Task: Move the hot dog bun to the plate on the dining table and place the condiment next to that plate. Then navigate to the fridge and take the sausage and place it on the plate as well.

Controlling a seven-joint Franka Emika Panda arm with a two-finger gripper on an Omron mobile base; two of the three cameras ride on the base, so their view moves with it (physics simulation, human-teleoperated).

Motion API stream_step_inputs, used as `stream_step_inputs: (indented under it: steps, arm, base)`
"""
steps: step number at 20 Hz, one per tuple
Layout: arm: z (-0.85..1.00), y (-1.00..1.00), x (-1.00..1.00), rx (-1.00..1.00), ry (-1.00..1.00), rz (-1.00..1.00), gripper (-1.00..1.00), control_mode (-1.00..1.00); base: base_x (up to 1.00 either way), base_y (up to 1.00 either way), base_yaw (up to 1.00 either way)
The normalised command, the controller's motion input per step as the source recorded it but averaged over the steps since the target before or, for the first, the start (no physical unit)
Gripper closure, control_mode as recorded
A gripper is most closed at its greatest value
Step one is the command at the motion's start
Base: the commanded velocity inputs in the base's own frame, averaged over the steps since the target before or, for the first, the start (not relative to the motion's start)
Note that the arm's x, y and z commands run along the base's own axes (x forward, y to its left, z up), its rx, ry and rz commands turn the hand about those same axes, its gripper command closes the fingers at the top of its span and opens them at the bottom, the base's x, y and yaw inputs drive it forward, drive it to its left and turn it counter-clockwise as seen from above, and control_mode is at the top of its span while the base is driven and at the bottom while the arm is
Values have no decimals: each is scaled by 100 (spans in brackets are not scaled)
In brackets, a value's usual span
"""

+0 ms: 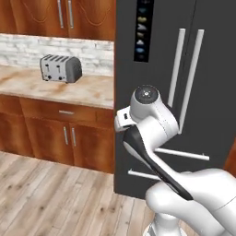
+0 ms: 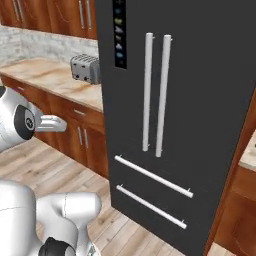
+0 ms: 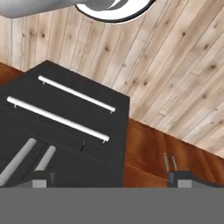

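The tall dark fridge (image 1: 203, 92) (image 2: 200, 100) stands straight ahead with both doors shut, its long silver bar handles (image 2: 155, 90) upright and the lit icon column (image 1: 143, 30) on its left door. My arm is folded in front of it. The hand view looks down the fridge front (image 3: 65, 131) at its two drawer bars and the floor. My gripper (image 3: 111, 179) is open, its tips wide apart with nothing between them. The hot dog bun, plate, dining table, condiment and sausage are out of view.
A grey toaster (image 1: 60, 68) (image 2: 85, 68) sits on the marble-look counter (image 1: 69, 92) left of the fridge, above brown wooden cabinets (image 1: 46, 133). Another wooden cabinet (image 2: 235, 210) flanks the fridge's right side. Pale plank floor (image 1: 50, 198) lies open to the left.
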Motion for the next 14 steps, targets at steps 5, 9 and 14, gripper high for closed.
stream_step_inputs:
  steps: [5, 9, 14]
  arm:
    - [0, 0, 0, 0, 0, 0, -100, 100]
    - [0, 0, 0, 0, 0, 0, -100, 100]
    - [0, 0, 0, 0, 0, 0, -100, 100]
  base:
    - [54, 35, -59]
    - [31, 32, -62]
    - [5, 25, -58]
